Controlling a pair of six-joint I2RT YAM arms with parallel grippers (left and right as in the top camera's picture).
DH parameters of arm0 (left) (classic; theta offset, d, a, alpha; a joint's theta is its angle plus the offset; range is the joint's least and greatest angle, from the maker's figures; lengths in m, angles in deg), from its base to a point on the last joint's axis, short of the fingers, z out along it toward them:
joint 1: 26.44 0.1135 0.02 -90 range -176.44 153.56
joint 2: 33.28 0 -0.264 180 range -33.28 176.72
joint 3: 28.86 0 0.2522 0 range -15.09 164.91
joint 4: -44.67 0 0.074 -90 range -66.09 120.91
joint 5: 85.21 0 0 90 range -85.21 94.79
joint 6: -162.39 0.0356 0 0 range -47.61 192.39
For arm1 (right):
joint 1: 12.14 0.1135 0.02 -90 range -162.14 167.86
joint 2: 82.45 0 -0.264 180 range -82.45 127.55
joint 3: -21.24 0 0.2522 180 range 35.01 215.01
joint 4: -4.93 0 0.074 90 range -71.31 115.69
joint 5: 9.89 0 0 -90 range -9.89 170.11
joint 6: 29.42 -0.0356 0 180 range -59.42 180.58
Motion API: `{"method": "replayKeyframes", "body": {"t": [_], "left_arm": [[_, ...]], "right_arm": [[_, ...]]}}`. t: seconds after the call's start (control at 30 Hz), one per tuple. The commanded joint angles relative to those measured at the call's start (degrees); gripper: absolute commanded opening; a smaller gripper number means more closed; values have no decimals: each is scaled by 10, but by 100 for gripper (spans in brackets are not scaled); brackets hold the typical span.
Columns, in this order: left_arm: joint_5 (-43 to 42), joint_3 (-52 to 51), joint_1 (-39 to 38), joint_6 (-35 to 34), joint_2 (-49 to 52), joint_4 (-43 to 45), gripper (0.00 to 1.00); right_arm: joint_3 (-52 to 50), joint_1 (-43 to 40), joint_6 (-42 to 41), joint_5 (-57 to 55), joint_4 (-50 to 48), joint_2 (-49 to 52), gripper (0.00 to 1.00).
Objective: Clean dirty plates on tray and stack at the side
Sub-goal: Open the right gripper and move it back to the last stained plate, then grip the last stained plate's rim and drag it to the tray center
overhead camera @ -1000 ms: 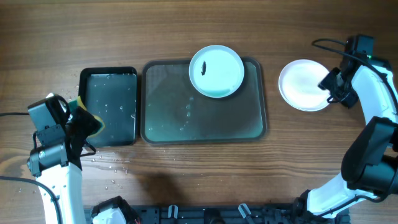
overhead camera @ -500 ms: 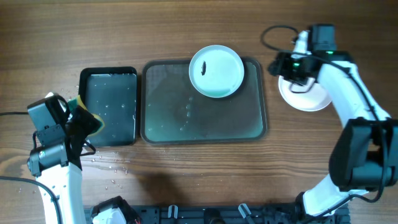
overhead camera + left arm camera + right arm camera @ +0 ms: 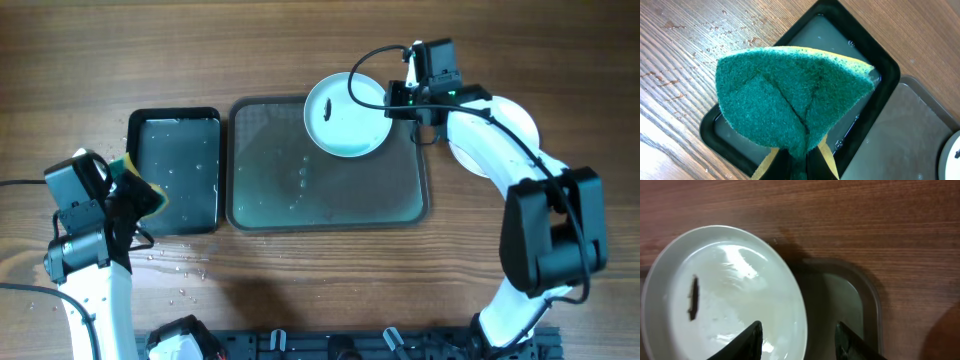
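Note:
A pale round plate [image 3: 347,115] with a dark smudge sits on the top right part of the grey-green tray [image 3: 330,195]. My right gripper [image 3: 402,104] is open at the plate's right rim. In the right wrist view its fingers [image 3: 800,342] straddle that rim of the plate [image 3: 725,295], one over the plate and one over the tray [image 3: 860,295]. A white plate [image 3: 520,120] lies on the table to the right of the tray, partly hidden by my right arm. My left gripper [image 3: 799,167] is shut on a green sponge [image 3: 790,95], held over the small black tray's left edge [image 3: 135,190].
A smaller glossy black tray [image 3: 175,170] holding water stands left of the grey-green tray and also shows in the left wrist view [image 3: 880,75]. Water drops lie on the wood near it. A cable loops [image 3: 375,62] above my right wrist.
My right arm has swung left from the white plate beside the tray to the right rim of the plate on the tray. The left arm and sponge have not moved.

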Motion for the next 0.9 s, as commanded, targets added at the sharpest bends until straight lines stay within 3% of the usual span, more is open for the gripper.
{"method": "replayKeyframes", "body": {"t": [0.0,0.07,0.1,0.13,0.17,0.33,0.63,0.7,0.87], "left_arm": [[-9,9,3,11,0,7,4],[-9,9,3,11,0,6,4],[-9,9,3,11,0,6,4],[-9,9,3,11,0,6,4],[-9,9,3,11,0,6,4],[-9,9,3,12,0,6,4],[-9,9,3,12,0,6,4],[-9,9,3,12,0,7,4],[-9,9,3,12,0,6,4]], "right_arm": [[-3,1,0,-14,-6,39,40],[-4,1,-10,1,-6,50,39],[-4,1,-14,8,-6,55,34],[-5,1,-14,13,-5,55,22],[-5,1,-14,17,-5,55,18],[-5,1,-14,31,7,55,23],[-17,2,-15,34,3,63,18],[-17,2,-16,38,-1,63,26],[-17,2,-29,38,-8,69,31]]}}
